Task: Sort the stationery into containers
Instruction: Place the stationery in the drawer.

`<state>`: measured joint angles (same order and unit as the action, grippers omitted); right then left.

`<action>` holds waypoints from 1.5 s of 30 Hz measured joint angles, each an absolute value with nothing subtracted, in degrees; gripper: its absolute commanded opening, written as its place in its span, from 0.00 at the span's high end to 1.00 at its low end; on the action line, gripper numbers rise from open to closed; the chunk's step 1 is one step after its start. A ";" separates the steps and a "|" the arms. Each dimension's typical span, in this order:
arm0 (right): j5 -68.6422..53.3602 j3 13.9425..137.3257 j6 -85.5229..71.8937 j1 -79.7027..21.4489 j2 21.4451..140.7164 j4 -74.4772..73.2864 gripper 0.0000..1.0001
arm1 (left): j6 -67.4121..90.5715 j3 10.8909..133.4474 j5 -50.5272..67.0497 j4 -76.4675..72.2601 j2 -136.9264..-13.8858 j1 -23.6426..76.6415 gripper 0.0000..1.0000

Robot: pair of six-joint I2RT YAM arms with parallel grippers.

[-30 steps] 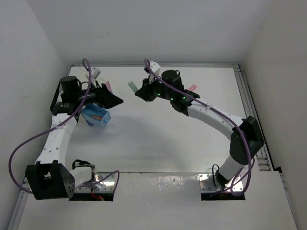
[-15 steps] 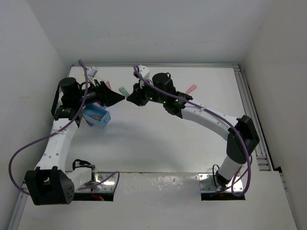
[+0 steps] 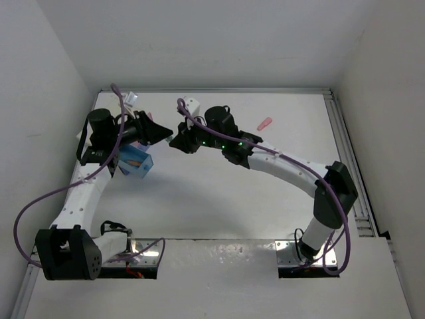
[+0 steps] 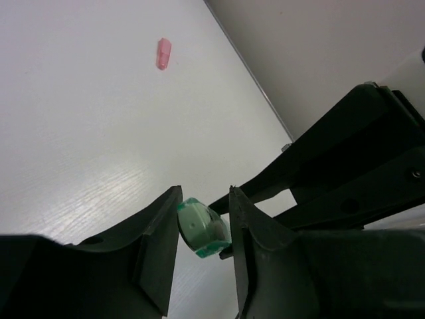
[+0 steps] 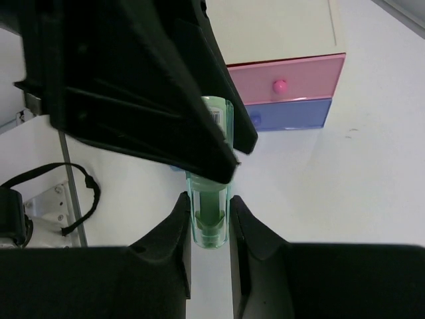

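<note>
The right fingers pinch a green marker near one end, up in the air. The left fingers straddle its other end, close on both sides, though I cannot tell whether they press it. It looks light, stiff and smooth, likely slippery, and best taken across the barrel. A blue box sits nearby on the table.

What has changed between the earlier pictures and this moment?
The right gripper carried the green marker leftward to the left gripper, whose jaws narrowed and are closing on its free end. The right gripper has not let go. The loose pink piece and the blue box stayed in place.
</note>
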<state>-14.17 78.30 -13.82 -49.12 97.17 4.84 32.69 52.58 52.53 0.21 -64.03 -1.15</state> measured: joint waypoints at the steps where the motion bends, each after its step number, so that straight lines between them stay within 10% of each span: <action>1: -14.17 78.30 -13.63 -49.30 97.14 4.84 1.00 | 33.04 52.07 52.42 -0.23 -63.99 -1.15 0.72; 5: -13.87 78.11 -12.82 -49.93 97.14 4.14 1.00 | 34.85 50.76 52.45 -1.48 -63.48 -1.02 0.88; 11: -13.69 78.11 -12.45 -50.02 96.99 3.97 0.51 | 32.60 50.22 51.42 -0.58 -62.28 -0.89 1.00; 26: -6.59 75.66 -17.17 -37.56 92.90 -1.56 0.42 | -2.11 76.03 20.71 35.68 -68.58 -3.40 1.00; 37: 2.66 80.64 -27.79 -26.15 102.21 -11.84 0.41 | -9.76 70.76 9.93 41.71 -70.17 -3.44 1.00; 45: 5.26 85.86 -34.83 -20.62 110.28 -16.80 0.38 | -10.31 66.19 8.51 39.90 -70.78 -3.44 0.70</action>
